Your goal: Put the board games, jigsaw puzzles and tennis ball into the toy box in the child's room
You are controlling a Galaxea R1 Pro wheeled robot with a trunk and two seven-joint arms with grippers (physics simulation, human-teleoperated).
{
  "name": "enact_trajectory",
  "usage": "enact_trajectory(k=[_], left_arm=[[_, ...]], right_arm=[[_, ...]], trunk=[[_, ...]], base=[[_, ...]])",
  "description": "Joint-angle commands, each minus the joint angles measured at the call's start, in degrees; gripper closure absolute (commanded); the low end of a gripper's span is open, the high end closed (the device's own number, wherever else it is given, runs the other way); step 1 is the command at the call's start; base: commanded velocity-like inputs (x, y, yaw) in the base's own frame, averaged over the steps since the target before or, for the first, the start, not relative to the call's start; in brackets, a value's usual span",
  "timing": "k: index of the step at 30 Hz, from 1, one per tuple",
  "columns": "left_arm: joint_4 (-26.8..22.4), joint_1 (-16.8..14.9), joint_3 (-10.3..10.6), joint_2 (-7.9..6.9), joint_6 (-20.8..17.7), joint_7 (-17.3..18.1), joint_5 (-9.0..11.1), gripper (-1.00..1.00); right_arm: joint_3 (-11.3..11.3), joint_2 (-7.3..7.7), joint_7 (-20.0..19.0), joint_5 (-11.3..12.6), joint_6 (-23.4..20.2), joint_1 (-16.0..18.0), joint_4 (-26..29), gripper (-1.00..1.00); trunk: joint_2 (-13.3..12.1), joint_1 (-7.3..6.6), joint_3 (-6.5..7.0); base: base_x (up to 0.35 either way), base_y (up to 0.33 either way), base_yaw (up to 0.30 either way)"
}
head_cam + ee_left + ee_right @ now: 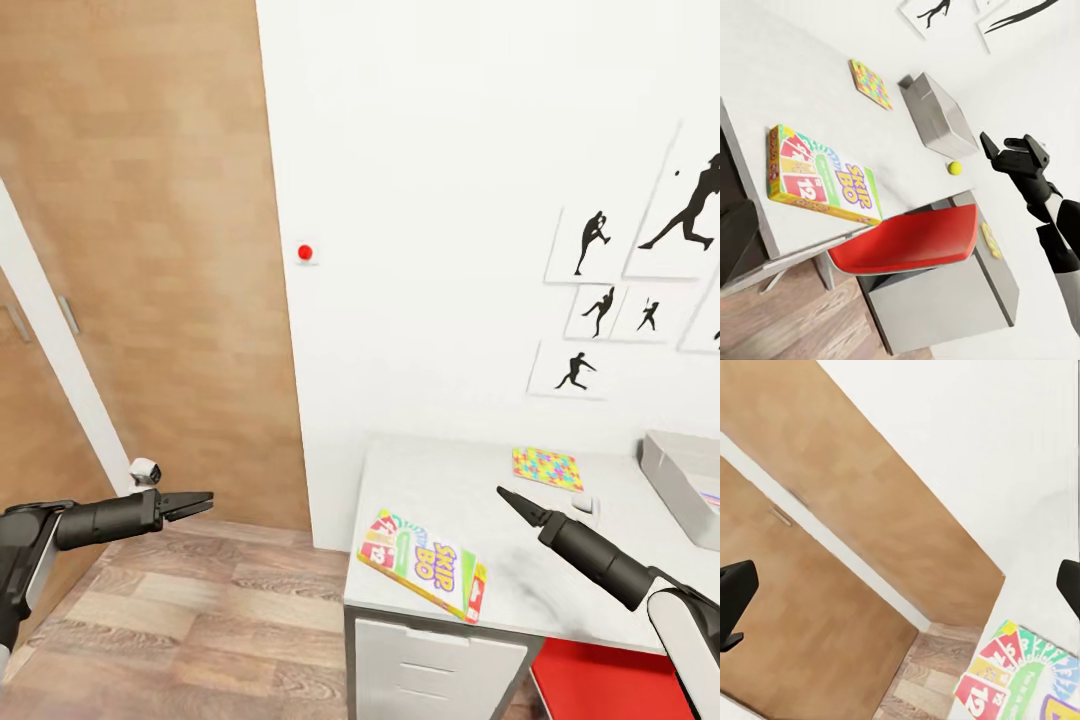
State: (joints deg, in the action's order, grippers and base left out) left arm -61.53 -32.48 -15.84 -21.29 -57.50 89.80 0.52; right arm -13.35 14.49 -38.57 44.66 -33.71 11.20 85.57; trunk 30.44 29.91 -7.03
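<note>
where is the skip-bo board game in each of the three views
Head view: the board game lies at the table's near left corner, low centre.
Left wrist view: the box sits mid-left, on the desk edge above the red chair.
Right wrist view: its corner shows at bottom right.
Shared landmark: the white wall.

The toy box [680,480] at the counter's [450,500] far right end is cut by the head view's edge, its contents mostly hidden. The counter's right end runs out of frame. The right wrist view crops the board game [1020,679]. A small flat item [991,240] on the lower cabinet [967,296] is too small to identify.
</note>
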Motion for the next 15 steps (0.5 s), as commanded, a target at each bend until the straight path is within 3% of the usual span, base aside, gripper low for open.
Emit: enact_trajectory(k=[1, 5, 11, 14, 15], left_arm=[[0.0, 0.0, 0.0, -0.03, -0.6, 0.2, 0.0, -1.0], [0.1, 0.0, 0.0, -0.03, -0.6, 0.2, -0.1, -1.0], [0.4, 0.0, 0.0, 0.23, -0.8, 0.2, -0.3, -1.0], [0.6, 0.0, 0.0, 0.42, -0.8, -3.3, -0.4, -1.0], [0.6, 0.0, -0.1, 0.5, -0.8, -6.1, -0.4, -1.0]], right_arm=[[0.0, -0.03, 1.1, 0.3, -0.5, 0.1, 0.1, -1.0], [0.5, -0.24, 6.7, 0.4, -1.0, 0.1, 0.2, -1.0], [6.3, -1.01, 22.1, 0.4, -1.3, 0.4, 0.4, -1.0], [9.1, -1.15, 30.1, 0.5, -1.4, 1.0, 0.4, -1.0], [10.1, -1.19, 33.2, 0.5, -1.4, 1.3, 0.4, -1.0]], trunk=[[0.1, 0.05, -0.11], [0.1, 0.05, -0.11], [0.1, 0.05, -0.11], [0.1, 0.05, -0.11], [0.1, 0.05, -0.11]], base=[[0.212, 0.186, 0.0], [0.212, 0.157, 0.0], [0.193, 0.048, 0.0], [0.171, 0.008, 0.0], [0.167, 0.003, 0.0]])
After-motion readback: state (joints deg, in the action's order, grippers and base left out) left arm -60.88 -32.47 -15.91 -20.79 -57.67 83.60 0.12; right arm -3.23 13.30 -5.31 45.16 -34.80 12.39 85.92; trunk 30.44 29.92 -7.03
